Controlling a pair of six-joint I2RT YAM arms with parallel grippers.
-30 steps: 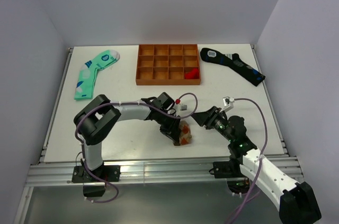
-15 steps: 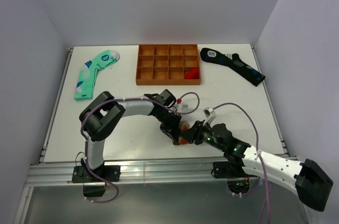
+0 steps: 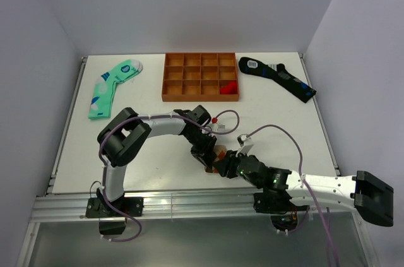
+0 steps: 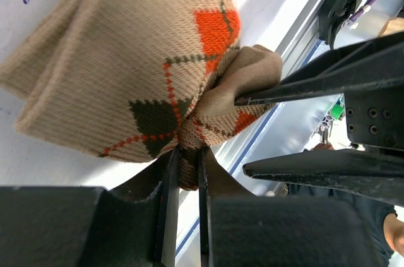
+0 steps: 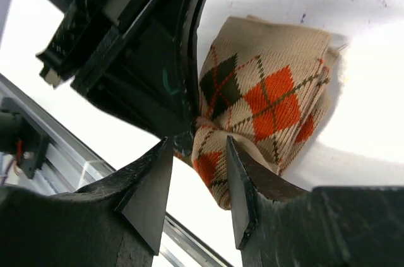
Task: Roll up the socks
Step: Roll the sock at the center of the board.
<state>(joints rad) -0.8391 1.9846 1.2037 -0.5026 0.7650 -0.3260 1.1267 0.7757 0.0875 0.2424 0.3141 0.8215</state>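
Note:
The tan-brown argyle sock (image 3: 219, 155) lies bunched and partly rolled near the table's front edge. My left gripper (image 4: 186, 156) is shut on a pinched fold at the near end of the sock (image 4: 126, 71). My right gripper (image 5: 199, 153) is partly shut, its two fingers on either side of the sock's (image 5: 268, 96) loose end. One right fingertip (image 5: 237, 172) touches the knit and the other stands apart from it. In the top view both grippers meet at the sock, the left gripper (image 3: 205, 151) from the left and the right gripper (image 3: 222, 165) from the lower right.
An orange compartment tray (image 3: 201, 98) sits at the back centre with a red item (image 3: 229, 87) in one cell. There is a mint-green sock (image 3: 110, 87) at the back left and a black sock (image 3: 278, 77) at the back right. The aluminium rail (image 3: 189, 201) runs just below the grippers.
My right arm has swung left and down to the sock, and its fingers have narrowed a little round the loose end. The left gripper keeps its hold, shifted slightly.

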